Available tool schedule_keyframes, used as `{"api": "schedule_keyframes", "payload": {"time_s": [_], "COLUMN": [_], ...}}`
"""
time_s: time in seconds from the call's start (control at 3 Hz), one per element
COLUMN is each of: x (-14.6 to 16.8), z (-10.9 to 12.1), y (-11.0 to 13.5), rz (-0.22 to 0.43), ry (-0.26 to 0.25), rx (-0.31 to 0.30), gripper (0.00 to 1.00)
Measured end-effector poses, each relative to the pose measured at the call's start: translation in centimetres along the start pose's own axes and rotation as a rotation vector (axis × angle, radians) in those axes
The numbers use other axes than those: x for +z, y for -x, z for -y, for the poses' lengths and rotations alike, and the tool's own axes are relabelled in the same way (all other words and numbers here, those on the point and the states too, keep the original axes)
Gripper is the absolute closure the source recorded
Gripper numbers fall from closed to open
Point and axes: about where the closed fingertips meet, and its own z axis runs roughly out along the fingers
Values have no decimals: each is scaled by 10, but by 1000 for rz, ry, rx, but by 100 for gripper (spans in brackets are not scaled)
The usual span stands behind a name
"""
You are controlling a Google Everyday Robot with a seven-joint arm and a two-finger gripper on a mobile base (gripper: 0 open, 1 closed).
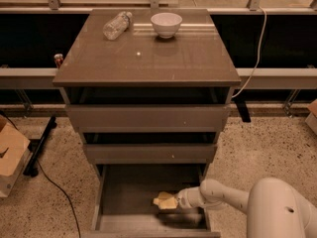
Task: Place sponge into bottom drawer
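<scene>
The pale-yellow sponge (163, 201) is at the tip of my gripper (174, 201), inside the open bottom drawer (121, 192), right of its middle. It seems to be resting on the drawer floor, with a shadow beneath it. My white arm reaches in from the lower right, over the drawer's right wall. The gripper is open at the sponge. The two drawers above are slightly open and show their flat fronts.
A white bowl (166, 24) and a clear plastic bottle (117, 25) lie on the cabinet top (148, 58). A cardboard box (10, 155) and a black cable (54, 187) are on the floor at left. A white cable (255, 53) hangs at right.
</scene>
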Motion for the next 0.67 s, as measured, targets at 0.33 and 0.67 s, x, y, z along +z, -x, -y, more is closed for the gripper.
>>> {"api": "schedule_keyframes", "payload": {"time_s": [0.33, 0.67], "x": [1, 1], "z": [-1, -1], "y": [-1, -1], "rz": [-1, -1], "ry": [2, 2], "rx": [0, 0], "gripper": [0, 0]}}
